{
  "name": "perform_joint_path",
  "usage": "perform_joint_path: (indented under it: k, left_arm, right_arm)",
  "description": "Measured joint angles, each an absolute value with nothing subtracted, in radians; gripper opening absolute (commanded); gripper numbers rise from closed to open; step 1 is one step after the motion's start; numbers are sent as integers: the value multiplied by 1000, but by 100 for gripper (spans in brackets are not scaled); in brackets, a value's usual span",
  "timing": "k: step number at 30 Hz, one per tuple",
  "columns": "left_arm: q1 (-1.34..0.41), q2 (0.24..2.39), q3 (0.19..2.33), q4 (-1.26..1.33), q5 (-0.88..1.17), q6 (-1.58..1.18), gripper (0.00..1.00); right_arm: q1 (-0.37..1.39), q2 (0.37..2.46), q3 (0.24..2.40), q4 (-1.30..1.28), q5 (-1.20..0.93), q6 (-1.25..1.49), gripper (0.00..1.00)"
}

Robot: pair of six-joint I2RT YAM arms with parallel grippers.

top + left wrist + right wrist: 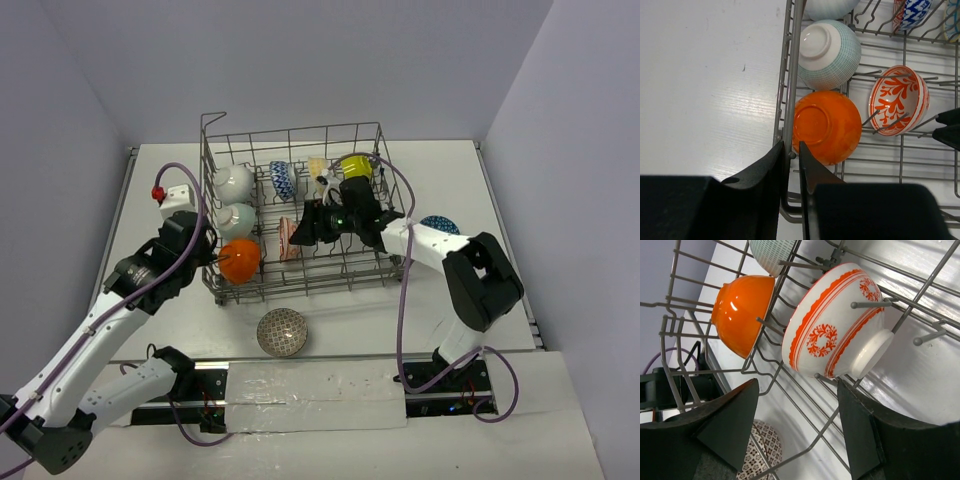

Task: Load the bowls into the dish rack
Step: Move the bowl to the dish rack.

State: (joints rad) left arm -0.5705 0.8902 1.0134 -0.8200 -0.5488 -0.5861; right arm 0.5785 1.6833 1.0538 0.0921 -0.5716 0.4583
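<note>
Right gripper gapes, red-white bowl just ahead; left gripper — barely parted — just beside orange bowl.

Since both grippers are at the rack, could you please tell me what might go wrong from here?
The left gripper, jaws narrowly parted, straddles a rim wire of the dish rack beside the orange bowl; moving sideways could snag and drag the rack. The right gripper hangs open over the red-white bowl propped on tines; a finger could tip it.
</note>
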Motion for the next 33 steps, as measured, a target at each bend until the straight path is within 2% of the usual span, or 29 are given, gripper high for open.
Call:
perform_joint_path:
  k: [11, 24, 33]
  left_arm:
    - [-570, 887, 1012, -841, -519, -587, 24]
    - [-571, 875, 1012, -841, -501, -587, 24]
    - [-571, 869, 1012, -842, -494, -587, 25]
  right_arm:
    - [587, 1721, 1103, 77, -561, 467, 87]
    - [593, 1741, 1133, 49, -511, 490, 89]
    - [596, 1742, 1135, 54, -482, 508, 97]
